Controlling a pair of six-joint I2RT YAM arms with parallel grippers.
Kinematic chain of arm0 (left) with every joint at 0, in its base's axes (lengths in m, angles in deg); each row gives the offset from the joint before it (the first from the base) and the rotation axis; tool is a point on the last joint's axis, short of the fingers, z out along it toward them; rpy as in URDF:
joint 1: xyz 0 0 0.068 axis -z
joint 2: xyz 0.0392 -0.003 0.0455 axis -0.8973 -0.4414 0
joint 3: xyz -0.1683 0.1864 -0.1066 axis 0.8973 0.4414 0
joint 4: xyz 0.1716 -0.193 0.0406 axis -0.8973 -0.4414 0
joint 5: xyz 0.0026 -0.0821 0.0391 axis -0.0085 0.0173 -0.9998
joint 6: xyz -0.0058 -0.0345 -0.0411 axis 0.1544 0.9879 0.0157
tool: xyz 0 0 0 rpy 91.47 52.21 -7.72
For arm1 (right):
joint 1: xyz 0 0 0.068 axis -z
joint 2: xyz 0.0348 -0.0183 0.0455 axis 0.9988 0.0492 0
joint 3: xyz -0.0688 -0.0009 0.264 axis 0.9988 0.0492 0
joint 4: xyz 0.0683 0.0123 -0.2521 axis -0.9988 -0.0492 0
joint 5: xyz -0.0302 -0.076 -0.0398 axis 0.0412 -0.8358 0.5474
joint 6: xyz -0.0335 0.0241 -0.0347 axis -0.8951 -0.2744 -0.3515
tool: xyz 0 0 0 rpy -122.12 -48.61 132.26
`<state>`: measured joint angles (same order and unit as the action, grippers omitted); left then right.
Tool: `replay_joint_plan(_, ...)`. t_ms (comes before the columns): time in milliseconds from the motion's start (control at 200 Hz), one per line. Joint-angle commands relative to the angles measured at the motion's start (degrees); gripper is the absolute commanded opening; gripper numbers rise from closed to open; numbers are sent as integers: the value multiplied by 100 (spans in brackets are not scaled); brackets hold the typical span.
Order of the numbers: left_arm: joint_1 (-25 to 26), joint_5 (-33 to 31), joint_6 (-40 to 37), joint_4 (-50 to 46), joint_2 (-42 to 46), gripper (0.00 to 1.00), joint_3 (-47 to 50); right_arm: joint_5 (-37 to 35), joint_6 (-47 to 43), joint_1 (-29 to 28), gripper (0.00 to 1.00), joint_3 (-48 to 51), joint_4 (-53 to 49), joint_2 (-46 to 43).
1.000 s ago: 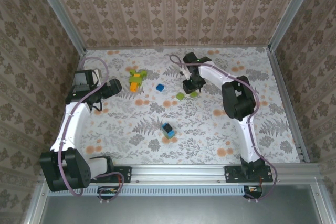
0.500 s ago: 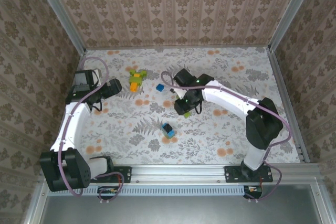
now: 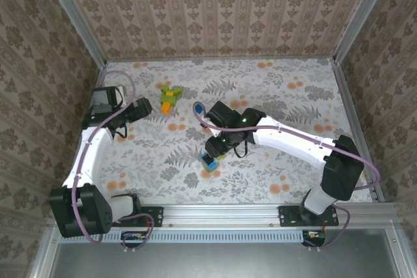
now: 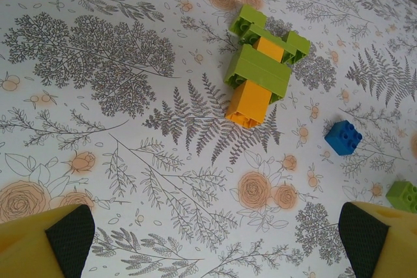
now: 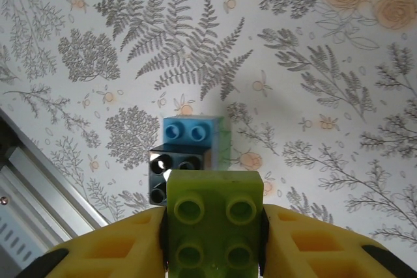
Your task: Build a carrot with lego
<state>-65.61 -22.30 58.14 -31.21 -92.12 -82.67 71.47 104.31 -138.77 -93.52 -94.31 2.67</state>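
a light green brick, four studs up, sits clamped between the yellow fingers of the right gripper at the bottom centre of the right wrist view. just past it stands a blue and black stack, a pale blue brick against a black one; whether the held brick touches it cannot be told. from above, this stack lies low in the middle of the table, with the gripper right at it.

a green and orange cluster of joined bricks lies in the upper middle of the left wrist view. a loose blue brick is off to its lower right, and a second light green brick is at the right edge.

the right arm stretches from the lower right corner leftwards to the centre, with its wrist bent down. the left arm rises along the left side with its elbow high. the left gripper has its jaws spread wide and holds nothing, its fingertips in the two bottom corners.
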Motion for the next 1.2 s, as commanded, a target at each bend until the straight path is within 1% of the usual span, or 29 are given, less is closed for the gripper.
replay_joint_plan(0,35,-38,-83,-10,11,100,-38,-75,211,-181,38,-200,38,203)
replay_joint_plan(300,46,-29,-84,-22,20,100,-40,-240,279,-393,37,-440,47,578)
replay_joint_plan(610,41,-38,-83,-14,29,100,-39,-486,234,-426,36,-547,-73,788)
replay_joint_plan(1195,41,-47,-94,-22,31,100,-40,-497,297,-454,36,-435,-16,1013)
